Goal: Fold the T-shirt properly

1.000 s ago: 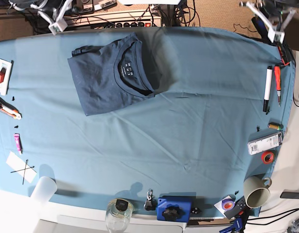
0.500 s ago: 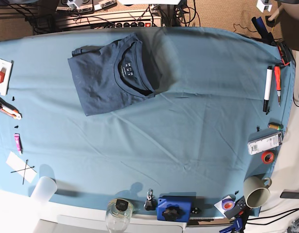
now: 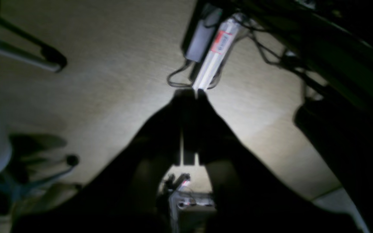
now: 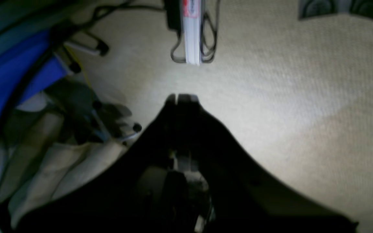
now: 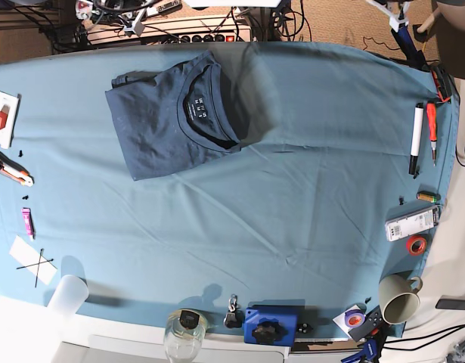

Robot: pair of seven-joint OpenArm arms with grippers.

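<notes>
Left hand (image 3: pixel 188 94) pressed fully together, gripping nothing, hanging over beige carpet (image 3: pixel 108 64). Just past its tips, a white power strip (image 3: pixel 217 51) with dark cables looped round it, not touching. Off to one side, a dark chair leg (image 3: pixel 28 58). Dim and blurred here, so probably a swivel-chair base lower down, hard to say.

Right hand (image 4: pixel 181 96) likewise clamped shut on nothing, above the same carpet. Ahead of the tips and apart from them, the white strip (image 4: pixel 191 32) again. Out to the side, something bright blue (image 4: pixel 8 84) and a heap of pale fabric (image 4: pixel 60 168).

In the base view, only slivers of the arms at the far edge, both hands well clear of the bench (image 5: pixel 292 212). T-shirt (image 5: pixel 172 113) lying folded into a rough rectangle on the teal cloth, far from either hand, collar and white label facing up, a sleeve edge peeping out at one corner. Elsewhere: a mug (image 5: pixel 398 297), a red tape roll (image 5: pixel 416 244), a marker and a red screwdriver along one edge.
</notes>
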